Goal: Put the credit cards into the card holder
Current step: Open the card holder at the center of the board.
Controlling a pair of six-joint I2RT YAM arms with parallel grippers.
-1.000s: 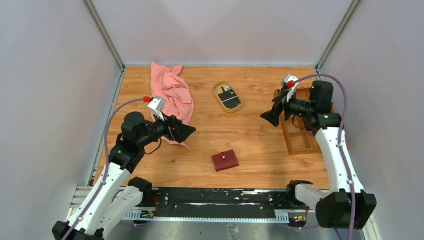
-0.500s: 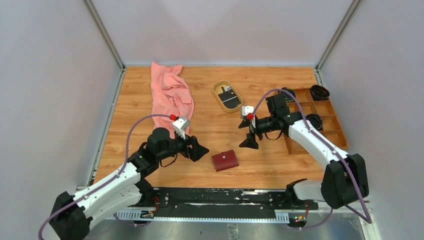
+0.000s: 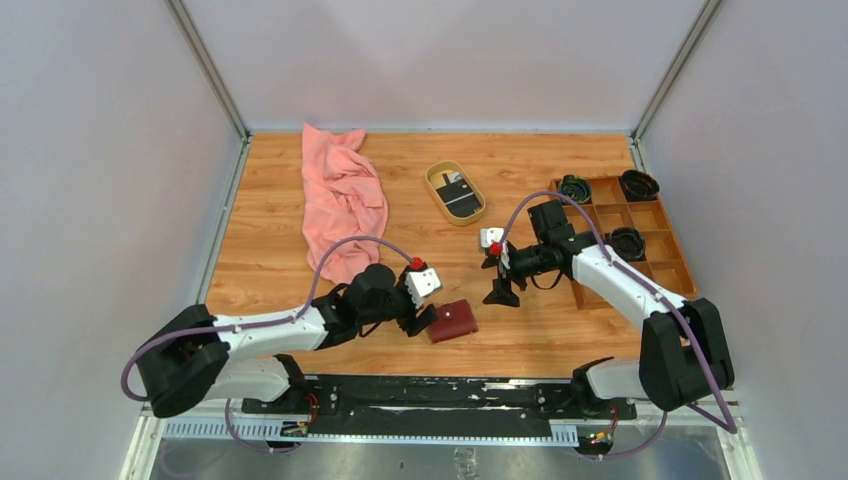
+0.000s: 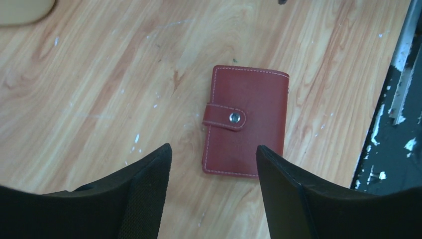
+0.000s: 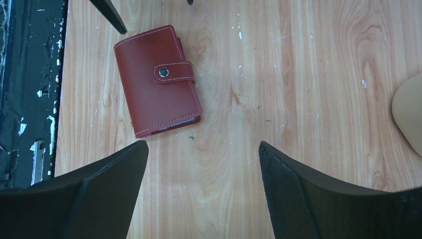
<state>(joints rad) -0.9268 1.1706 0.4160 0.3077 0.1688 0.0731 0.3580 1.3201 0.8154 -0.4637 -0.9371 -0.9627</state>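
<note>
Wooden counter (image 3: 520,330), grey walls around. Shut holder (image 3: 452,321) lies flat near front edge, strap snapped. Well apart, toward back, cards (image 3: 459,196) sit in oval dish (image 3: 437,172).

Step, as I judge it: reaching for holder to open it; no card lifted.

Just beside holder's left edge: left hand (image 3: 421,320), jaws moderately apart, holding nothing. In wrist view holder lies ahead between its fingers; contact not evident.

On holder's right, near but apart: right hand (image 3: 500,291), jaws wide, empty.

Next move likely calls for pinning holder and undoing snap without sliding it.
</note>
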